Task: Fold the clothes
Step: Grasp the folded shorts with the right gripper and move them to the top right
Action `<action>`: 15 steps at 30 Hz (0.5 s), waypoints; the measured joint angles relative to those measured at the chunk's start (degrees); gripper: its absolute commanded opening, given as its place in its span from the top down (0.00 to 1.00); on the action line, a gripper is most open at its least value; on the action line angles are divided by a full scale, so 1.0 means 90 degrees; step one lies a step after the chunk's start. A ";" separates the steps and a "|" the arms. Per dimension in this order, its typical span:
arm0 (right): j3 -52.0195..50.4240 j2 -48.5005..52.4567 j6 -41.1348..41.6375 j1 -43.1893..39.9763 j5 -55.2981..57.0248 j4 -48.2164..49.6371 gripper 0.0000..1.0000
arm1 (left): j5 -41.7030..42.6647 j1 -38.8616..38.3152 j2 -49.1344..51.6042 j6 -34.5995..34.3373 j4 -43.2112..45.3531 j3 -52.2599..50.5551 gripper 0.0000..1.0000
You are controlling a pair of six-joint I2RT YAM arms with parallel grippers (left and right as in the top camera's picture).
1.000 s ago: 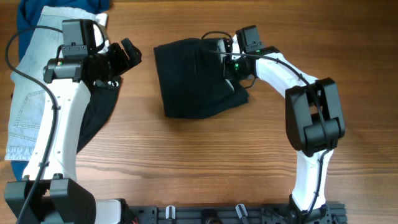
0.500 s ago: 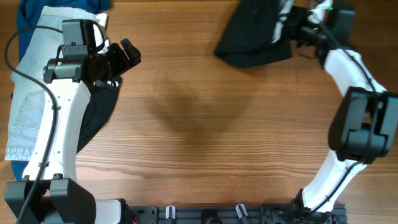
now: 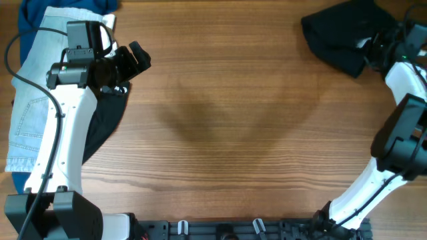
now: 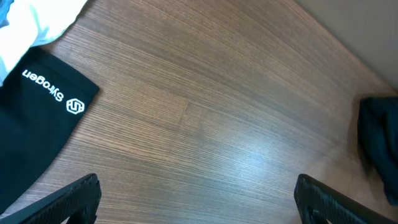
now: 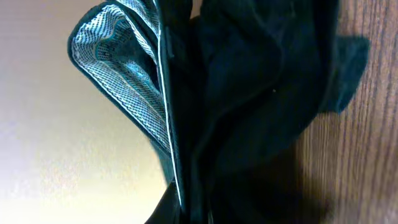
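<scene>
The black shorts (image 3: 342, 37) are a crumpled bundle at the table's far right corner. My right gripper (image 3: 373, 53) is shut on them. In the right wrist view the black shorts (image 5: 249, 93) fill the middle of the frame, their pale grey waistband lining (image 5: 121, 68) showing at the left; the fingers are hidden in the cloth. My left gripper (image 3: 137, 59) is open and empty at the far left, over bare wood (image 4: 199, 199). A dark edge of the shorts (image 4: 379, 143) shows at the right of the left wrist view.
Light-blue denim shorts (image 3: 33, 87) lie along the left edge under my left arm, with blue cloth (image 3: 40, 10) at the back corner. A narrow black item with a white logo (image 4: 37, 118) lies beside them, also in the overhead view (image 3: 107, 120).
My right gripper has dragged the black shorts from the table's middle back to the far right corner. The left arm has not moved.
</scene>
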 measured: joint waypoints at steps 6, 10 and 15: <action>0.0000 0.0464 0.0104 0.0168 0.0364 0.0223 0.00 | -0.0002 0.0000 0.0000 0.0000 0.0000 0.0000 0.00; 0.0000 0.0406 -0.0952 0.0168 -0.0002 0.0466 0.00 | -0.0002 0.0000 0.0000 0.0000 -0.0005 0.0000 0.00; -0.0032 -0.1141 -0.2140 0.0168 -0.0083 -0.0622 0.00 | -0.0019 0.0000 0.0000 0.0002 -0.0005 0.0000 0.00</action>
